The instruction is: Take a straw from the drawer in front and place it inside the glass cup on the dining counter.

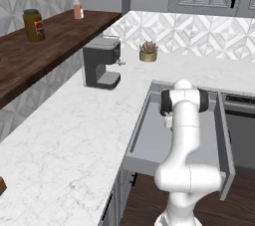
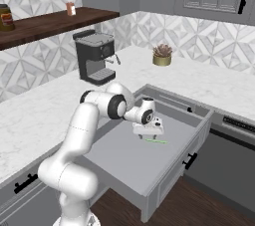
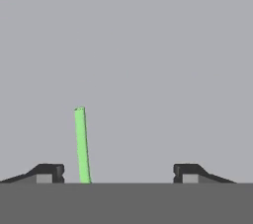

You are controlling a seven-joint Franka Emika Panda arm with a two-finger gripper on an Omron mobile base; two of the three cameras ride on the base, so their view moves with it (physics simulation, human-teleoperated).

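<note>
Green straw point(image 3: 82, 145) lies flat on the drawer point(image 2: 129, 163) floor, long axis running away between my gripper's point(image 3: 118, 172) spread fingers, nearer one fingertip point(image 3: 48, 172).

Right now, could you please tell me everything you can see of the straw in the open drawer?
The straw is a very thin, straight, light-green stick, plain and smooth like plastic, with one blunt end showing. It lies flat on the grey floor of the pulled-out drawer, just beneath the tool. In the hand view it sits between the open fingertips, much nearer the left one, and does not look gripped.
</note>
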